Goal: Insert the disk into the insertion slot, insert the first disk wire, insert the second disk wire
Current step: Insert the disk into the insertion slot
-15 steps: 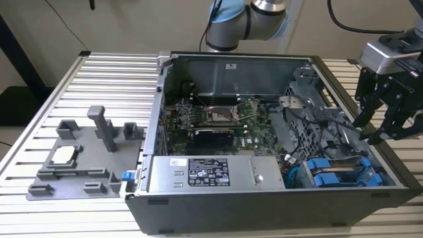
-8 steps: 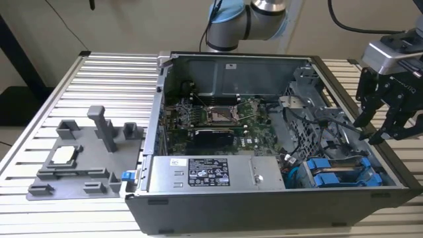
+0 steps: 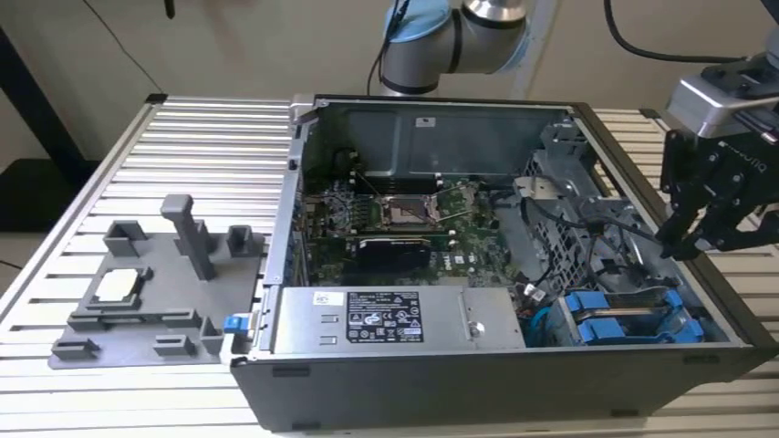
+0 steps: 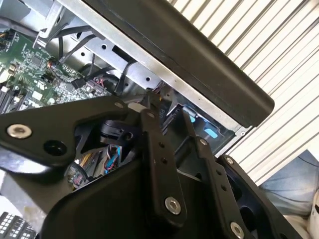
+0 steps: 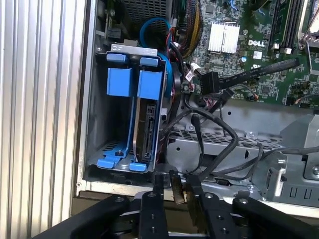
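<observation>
The tool (image 3: 685, 243) hung at the right edge of the exterior view, over the open computer case (image 3: 487, 388) on the slatted counter (image 3: 207, 137). How far it was open, or whether it was closing, could not be told. The disk (image 5: 148, 127) sat in the drive cage (image 5: 130, 48), at that view's lower right, beside a second blue carrier (image 5: 119, 82). Black cables (image 5: 219, 130) lay loose nearby.

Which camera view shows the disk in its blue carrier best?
The first wrist view: the disk stands edge-on in its blue carrier inside the grey cage. In the exterior view the blue carrier fronts show, the disk's metal edge between them. In the second wrist view a small blue patch shows.
</observation>
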